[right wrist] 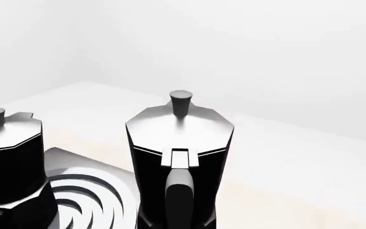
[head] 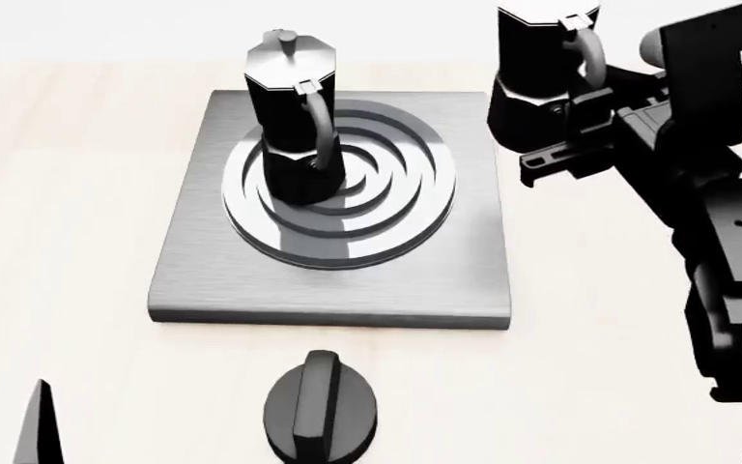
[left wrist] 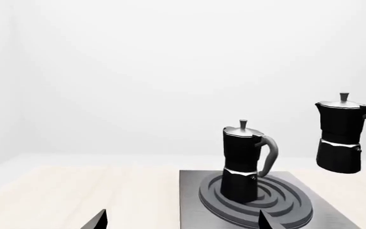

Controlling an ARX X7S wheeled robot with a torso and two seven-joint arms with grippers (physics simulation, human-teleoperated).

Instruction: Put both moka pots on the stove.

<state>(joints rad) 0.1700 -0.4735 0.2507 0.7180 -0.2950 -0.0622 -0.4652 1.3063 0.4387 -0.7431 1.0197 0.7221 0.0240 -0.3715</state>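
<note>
One moka pot (head: 291, 126) stands upright on the ring burner of the grey stove (head: 204, 261), left of the burner's centre. The second moka pot (head: 539, 68) hangs in the air beyond the stove's far right corner, its base clear of the surface in the left wrist view (left wrist: 340, 136). My right gripper (head: 586, 97) is shut on its handle side. The right wrist view shows that pot (right wrist: 179, 157) close up, with the standing pot (right wrist: 8, 162) beside it. My left gripper (left wrist: 183, 223) is open and empty, low in front of the stove.
A black round dial knob (head: 322, 406) lies on the pale wooden table (head: 62, 193) just in front of the stove. The right arm (head: 719, 213) fills the right side of the head view. One left fingertip (head: 39, 425) shows at the near left.
</note>
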